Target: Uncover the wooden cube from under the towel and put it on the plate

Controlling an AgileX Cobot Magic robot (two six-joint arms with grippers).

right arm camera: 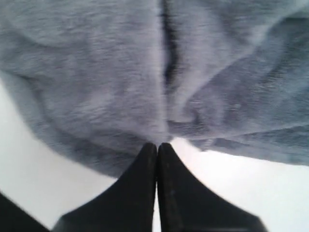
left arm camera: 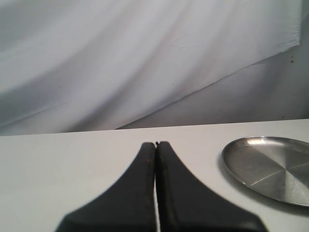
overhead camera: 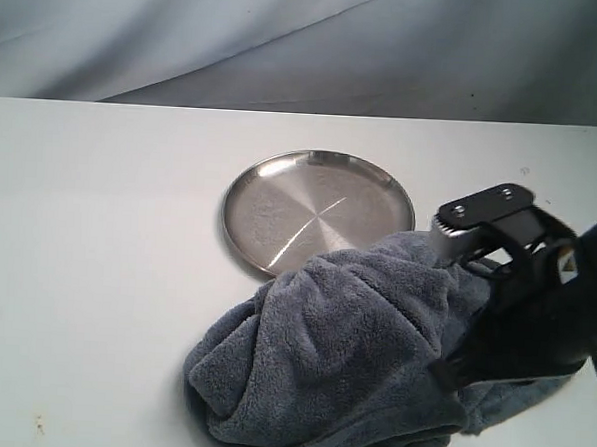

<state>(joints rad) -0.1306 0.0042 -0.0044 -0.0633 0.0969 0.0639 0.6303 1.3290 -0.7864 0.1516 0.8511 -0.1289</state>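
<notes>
The slate-blue towel lies bunched in a tall heap at the front of the table, and its far edge laps the rim of the silver plate. My right gripper comes in from the right and is shut on nothing, over the towel's edge. In the right wrist view the folds lie loose by my right gripper. The wooden cube is hidden. My left gripper is shut on nothing, high over the bare table with the plate off to one side. It does not show in the exterior view.
The white table runs back to a draped grey-white cloth backdrop. The plate has nothing on it. My right arm's black body stands over the towel's right side.
</notes>
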